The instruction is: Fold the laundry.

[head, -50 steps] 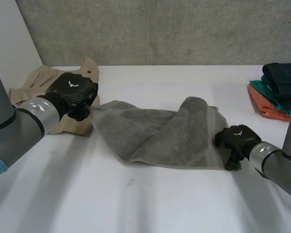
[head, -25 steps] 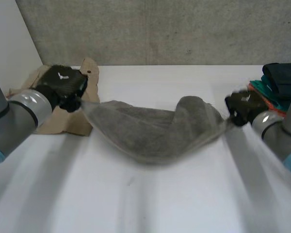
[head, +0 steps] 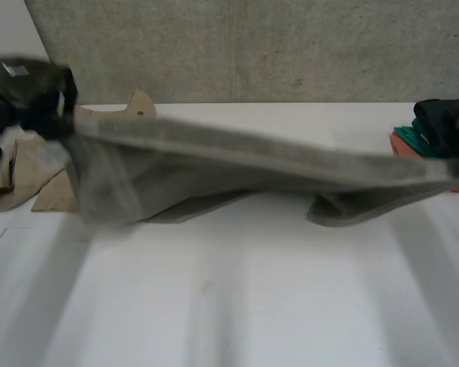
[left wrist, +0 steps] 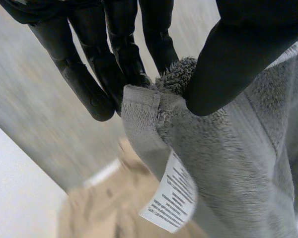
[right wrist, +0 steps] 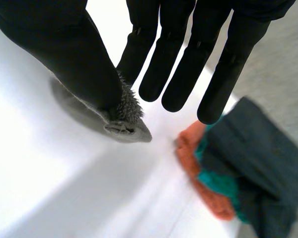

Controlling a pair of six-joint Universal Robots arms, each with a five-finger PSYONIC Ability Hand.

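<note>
- A grey towel point(head: 252, 157) is stretched wide between both arms, above the white tabletop point(head: 237, 306).
- The left robot hand point(left wrist: 114, 54) pinches one towel corner between thumb and fingers.
- The right robot hand point(right wrist: 79, 59) pinches the opposite corner.

We see our right hand point(right wrist: 64, 49) pinching a grey towel point(right wrist: 125, 125) by its corner, between the thumb and the nearest finger, with the other fingers point(right wrist: 223, 74) straight. A stack point(right wrist: 256, 163) of folded orange, teal and dark clothes lies on the white table point(right wrist: 49, 188), at four o'clock from that corner and apart from it.
</note>
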